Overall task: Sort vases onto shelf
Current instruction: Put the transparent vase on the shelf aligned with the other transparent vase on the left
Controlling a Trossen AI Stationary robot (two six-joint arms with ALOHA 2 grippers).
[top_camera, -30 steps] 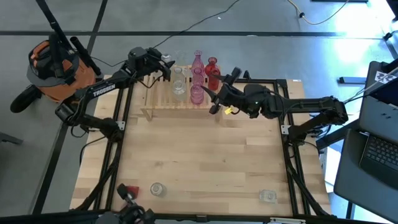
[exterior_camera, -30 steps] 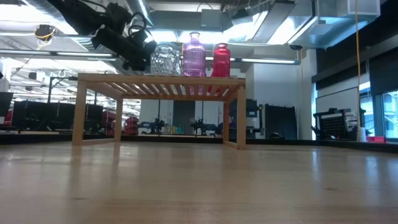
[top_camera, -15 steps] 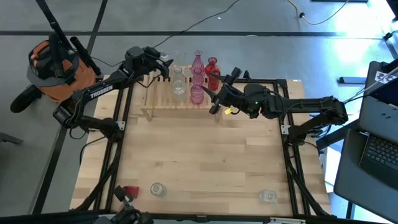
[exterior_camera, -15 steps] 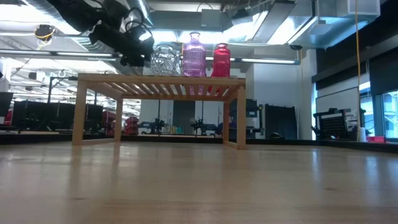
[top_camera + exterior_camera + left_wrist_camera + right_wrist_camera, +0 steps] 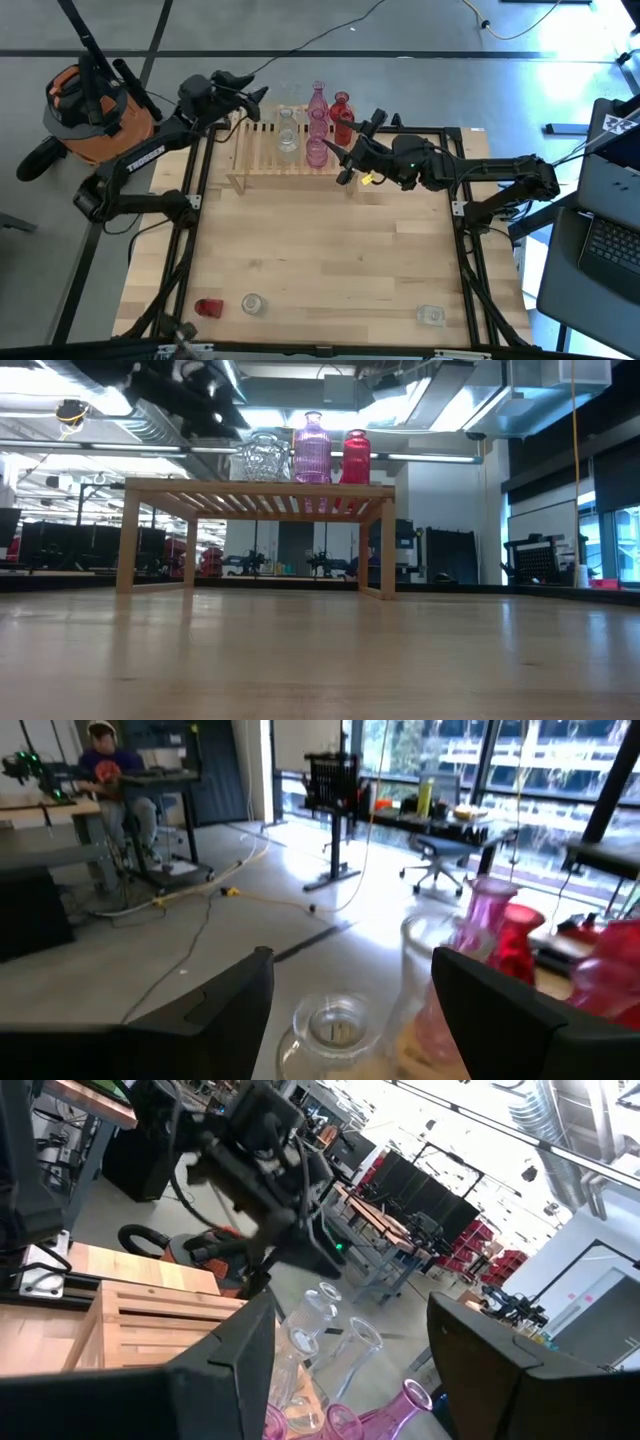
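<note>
Presently at least 8 vases (image 5: 316, 125) stand grouped on the shelf (image 5: 262, 160): ribbed glass, clear, pink, red; slim necks and squat bodies. Left gripper (image 5: 247, 98), part open and empty, hangs just beside the clear ones. Right gripper (image 5: 356, 140), part open and empty, waits beside the red one. Judged: between placements; next, 3 vases (image 5: 252, 303) on the table (image 5: 320, 250), well apart from both grippers, need fetching.

From the low view I only get a blurred dark smear of the left end effector (image 5: 205, 380), cut off at the picture's upper edge. In its wrist view the clear vase (image 5: 335, 1030) just ahead of the end effector is cropped at the frame edge and soft. Right end effector (image 5: 348, 152): beside it, the vases on the shelf (image 5: 262, 157) overlap, so I can't count them.
</note>
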